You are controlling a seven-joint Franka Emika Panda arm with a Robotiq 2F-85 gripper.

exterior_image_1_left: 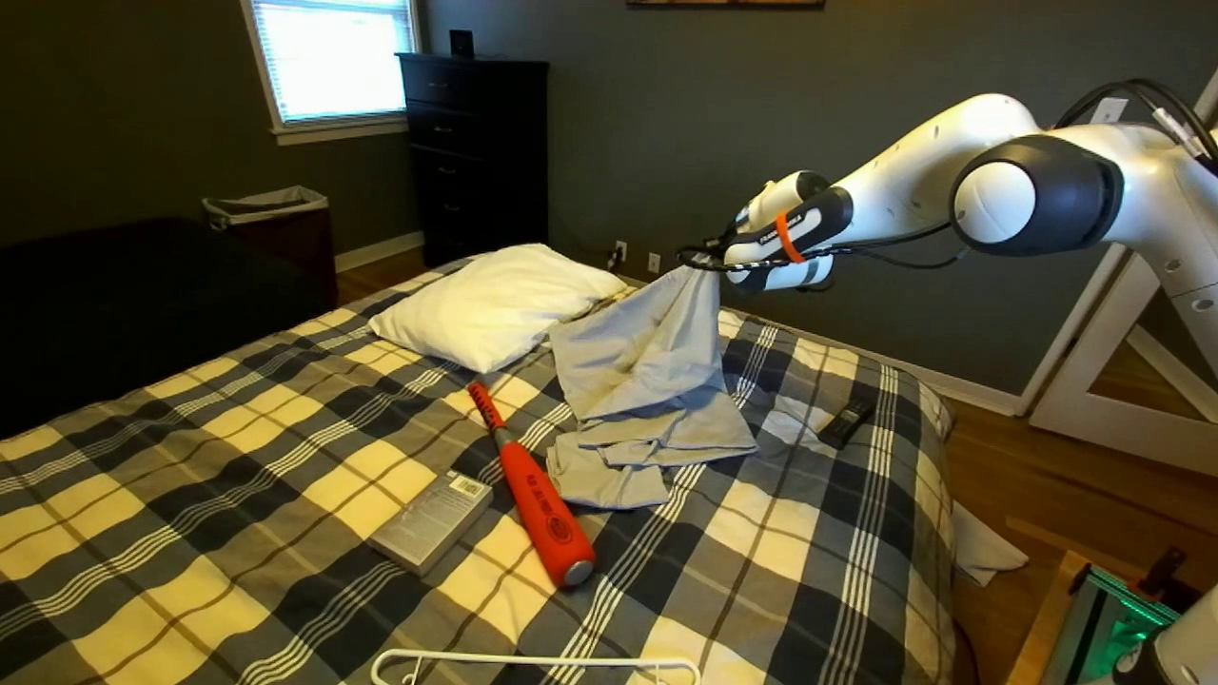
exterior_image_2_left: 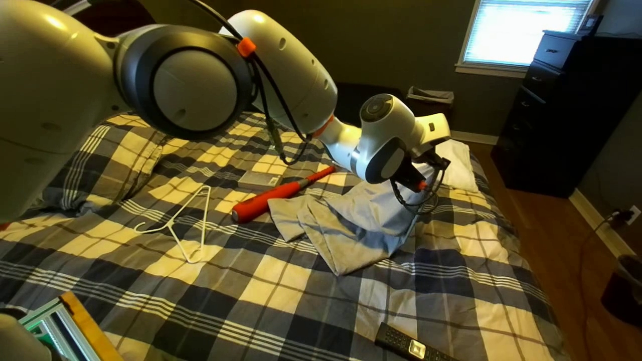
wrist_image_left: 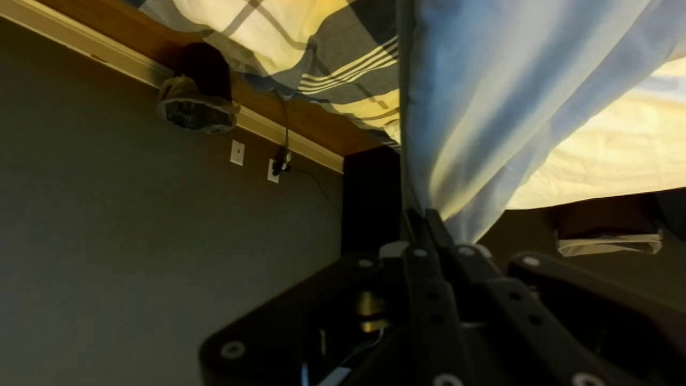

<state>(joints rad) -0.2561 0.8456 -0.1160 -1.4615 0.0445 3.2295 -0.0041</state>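
Gripper (wrist_image_left: 422, 217), jaws clamped tight w/ a pinch of grey cloth (exterior_image_1_left: 657, 371) btwn them, holds the cloth's top end up over a plaid bed (exterior_image_1_left: 238, 514); the lower folds lie on the bed, btwn red bat (exterior_image_1_left: 535, 487) & black remote (exterior_image_1_left: 846, 421). Also on the bed: box (exterior_image_1_left: 433, 521) nr the bat, white pillow (exterior_image_1_left: 495, 304) nr the cloth, hanger (exterior_image_1_left: 533, 658) well apart from it.

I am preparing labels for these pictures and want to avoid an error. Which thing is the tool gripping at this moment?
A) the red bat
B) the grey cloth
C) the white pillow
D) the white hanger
B: in the wrist view the grey cloth gathers to a point at the closed tool, and both exterior views show it sloping from there down to the plaid bedspread.
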